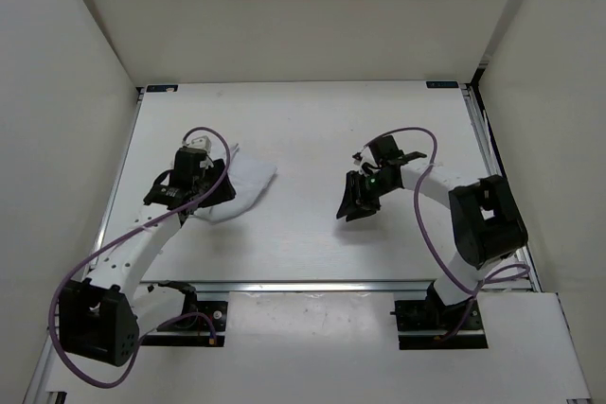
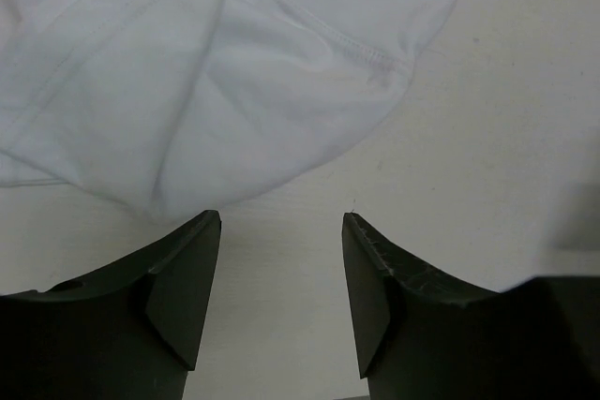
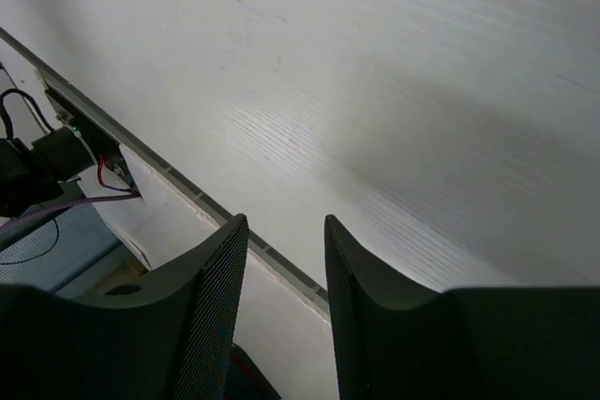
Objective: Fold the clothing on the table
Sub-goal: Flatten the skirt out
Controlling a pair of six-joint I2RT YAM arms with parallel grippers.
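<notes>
At this moment my left gripper (image 2: 281, 222) stood wide, with nothing between its jaws. My right gripper (image 3: 286, 222) was spread as well and also empty. The clothing (image 1: 242, 184) lay left of centre in the overhead view, on the table (image 1: 303, 120), just beside my left gripper (image 1: 214, 196) and partly hidden under it. My right gripper (image 1: 355, 201) hung right of centre, well apart from the fabric, over bare table (image 3: 422, 91).

From my left wrist, the clothing (image 2: 234, 72) filled the upper left of the frame. It lay in overlapping layers, with a stitched hem curving across the top one and soft creases below it. My fingertips sat just short of its near edge, over bare table (image 2: 487, 138).

I judged the folding to be far from done. The garment made a small, crumpled heap rather than a spread shape (and its outline looked uneven, with one corner jutting toward the upper right). Neither gripper held it. What was left, as I read it, was most of the work: spreading the garment out and folding it. I could not tell how many layers lay underneath.
</notes>
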